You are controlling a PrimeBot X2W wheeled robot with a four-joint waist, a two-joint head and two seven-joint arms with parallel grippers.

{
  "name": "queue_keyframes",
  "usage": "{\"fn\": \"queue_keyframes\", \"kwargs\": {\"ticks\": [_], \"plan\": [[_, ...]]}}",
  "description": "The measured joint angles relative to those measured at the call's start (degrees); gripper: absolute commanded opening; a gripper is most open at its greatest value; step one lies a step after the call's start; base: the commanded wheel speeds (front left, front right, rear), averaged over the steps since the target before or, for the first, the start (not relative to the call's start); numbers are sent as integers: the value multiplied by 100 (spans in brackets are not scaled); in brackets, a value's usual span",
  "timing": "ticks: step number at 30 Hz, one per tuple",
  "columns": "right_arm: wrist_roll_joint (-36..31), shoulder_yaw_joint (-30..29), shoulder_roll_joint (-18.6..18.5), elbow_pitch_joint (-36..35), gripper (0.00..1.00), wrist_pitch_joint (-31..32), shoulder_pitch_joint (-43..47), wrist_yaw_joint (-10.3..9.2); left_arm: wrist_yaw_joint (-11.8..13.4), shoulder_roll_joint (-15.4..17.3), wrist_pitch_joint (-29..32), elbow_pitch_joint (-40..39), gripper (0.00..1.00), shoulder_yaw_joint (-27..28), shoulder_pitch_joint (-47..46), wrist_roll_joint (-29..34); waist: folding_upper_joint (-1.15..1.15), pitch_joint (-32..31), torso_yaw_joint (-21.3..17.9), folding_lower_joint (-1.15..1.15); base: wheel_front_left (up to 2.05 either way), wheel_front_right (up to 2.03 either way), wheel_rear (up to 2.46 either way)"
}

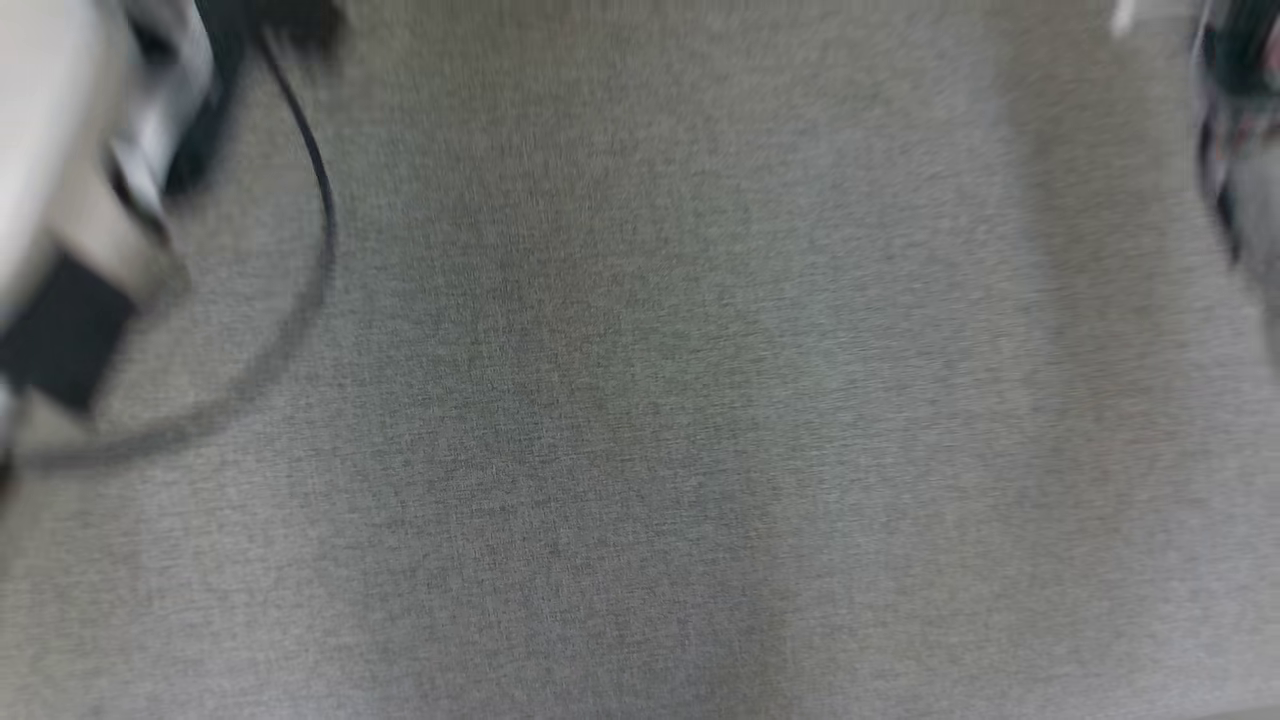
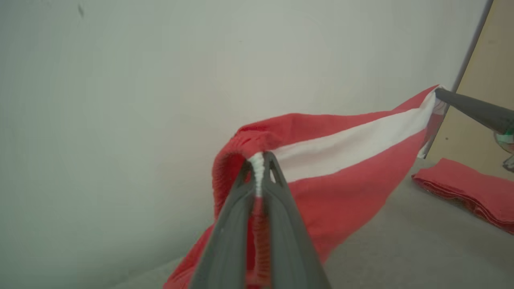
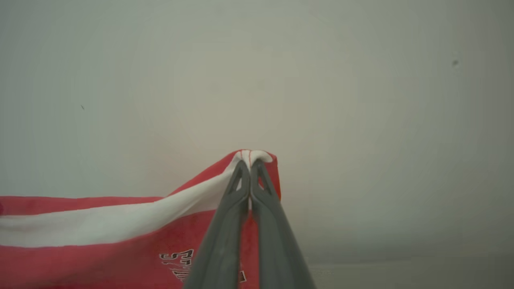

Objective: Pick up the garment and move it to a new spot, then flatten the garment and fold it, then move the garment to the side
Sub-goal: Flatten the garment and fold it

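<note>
The garment (image 2: 341, 176) is red with a broad white stripe and hangs stretched in the air between my two grippers. In the left wrist view my left gripper (image 2: 260, 158) is shut on its gathered elastic edge. The right gripper (image 2: 438, 93) pinches the far corner at the upper right of that view. In the right wrist view the right gripper (image 3: 249, 162) is shut on a white-and-red corner of the garment (image 3: 100, 237), which trails off to the left and bears dark lettering. The head view is blurred and looks down on grey fabric surface (image 1: 640, 400).
A folded red cloth (image 2: 470, 192) lies on the grey surface at the right of the left wrist view, beside a tan panel (image 2: 482, 80). A plain pale wall (image 3: 257, 80) stands behind the garment. In the head view a black cable (image 1: 320, 190) loops at the left.
</note>
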Motion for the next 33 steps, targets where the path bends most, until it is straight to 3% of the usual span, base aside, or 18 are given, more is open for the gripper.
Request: {"fn": "queue_keyframes", "kwargs": {"ticks": [6, 11, 18, 33], "plan": [[5, -172, -153, -733, 0, -18, 1755, 0, 423, 175, -13, -1092, 0, 413, 1858, 107, 0, -516, -32, -1, 0, 0, 0], [-47, -349, -170, -1218, 0, -21, 3141, 0, 538, 169, -13, -1616, 0, 705, 3171, 363, -1, -934, -48, -1, 0, 0, 0], [-97, -508, -177, -1636, 0, 11, 4477, 0, 524, 8, -13, -1873, 0, 968, 4387, 637, -1, -1393, -31, -1, 0, 0, 0], [-389, -1263, 164, -2579, 0, 566, 7162, 1, 120, -489, -13, -1912, 0, 1451, 6568, 1440, -1, -2333, 146, 0, 0, 0, 0]]}}
